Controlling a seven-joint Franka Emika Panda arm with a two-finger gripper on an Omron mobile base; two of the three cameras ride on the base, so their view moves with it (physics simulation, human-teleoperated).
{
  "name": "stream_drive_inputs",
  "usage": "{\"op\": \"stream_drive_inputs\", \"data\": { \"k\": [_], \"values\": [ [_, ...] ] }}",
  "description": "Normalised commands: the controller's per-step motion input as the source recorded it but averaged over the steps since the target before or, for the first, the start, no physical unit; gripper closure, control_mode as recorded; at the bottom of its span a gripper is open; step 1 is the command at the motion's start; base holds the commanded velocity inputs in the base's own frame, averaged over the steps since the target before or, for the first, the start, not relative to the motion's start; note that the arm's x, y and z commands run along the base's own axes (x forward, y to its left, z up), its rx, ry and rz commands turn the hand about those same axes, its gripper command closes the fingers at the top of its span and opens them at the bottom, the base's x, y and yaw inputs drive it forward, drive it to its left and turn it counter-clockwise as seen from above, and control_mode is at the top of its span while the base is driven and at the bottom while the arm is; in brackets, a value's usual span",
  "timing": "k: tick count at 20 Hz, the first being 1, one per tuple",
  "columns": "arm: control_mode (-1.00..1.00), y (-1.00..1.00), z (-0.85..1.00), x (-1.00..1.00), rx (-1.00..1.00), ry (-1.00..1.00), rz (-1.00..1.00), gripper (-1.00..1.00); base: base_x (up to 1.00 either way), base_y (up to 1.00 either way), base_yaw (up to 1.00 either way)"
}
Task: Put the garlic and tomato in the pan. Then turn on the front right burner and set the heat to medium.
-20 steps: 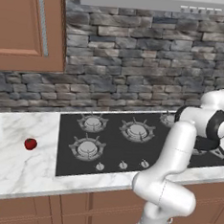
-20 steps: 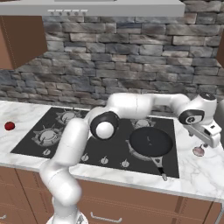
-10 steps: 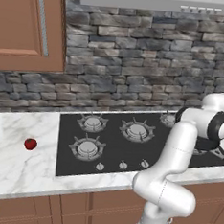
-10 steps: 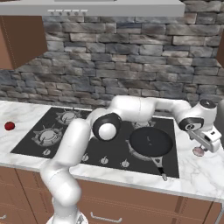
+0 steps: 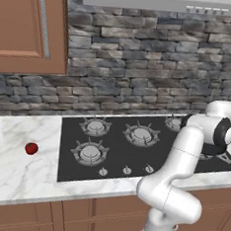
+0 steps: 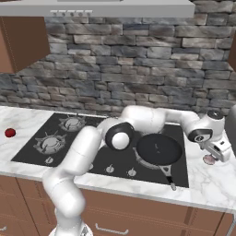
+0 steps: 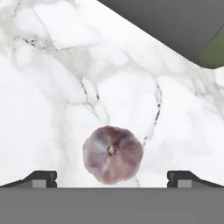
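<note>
The garlic [image 7: 113,154], a pale pinkish bulb, lies on the white marble counter right of the stove and shows again under the hand as the garlic [image 6: 209,160]. My gripper [image 7: 112,177] hangs straight over it, open, its fingertips [image 7: 42,176] wide apart on either side and not touching the bulb. From the right base view the gripper [image 6: 215,152] sits just above the bulb. The black pan [image 6: 159,149] rests on the front right burner, handle [image 6: 168,176] pointing to the counter's front edge. The red tomato [image 5: 31,149] lies far left on the counter, also seen as the tomato [image 6: 9,133].
The black cooktop [image 5: 114,149] carries several burners and a row of knobs [image 6: 109,169] along its front. My arm stretches across the stove above the pan. A stone wall backs the counter [image 6: 203,184]. A corner of a grey and green object shows beyond the garlic.
The hand has come down a little closer to the garlic at the right of the stove. The pan, tomato and garlic have stayed in place.
</note>
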Motion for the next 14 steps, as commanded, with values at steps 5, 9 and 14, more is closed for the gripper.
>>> {"op": "stream_drive_inputs", "data": {
  "k": [5,9,14],
  "values": [
    [-1.0,-0.16,-0.21,0.2,0.0,0.06,0.0,-1.0,0.0,0.0,0.0],
    [-1.0,0.0,-0.19,0.03,0.04,0.02,0.0,-1.0,0.0,0.0,0.0],
    [-1.0,0.02,-0.33,0.0,0.1,0.12,0.0,-1.0,0.0,0.0,0.0]
  ]
}}
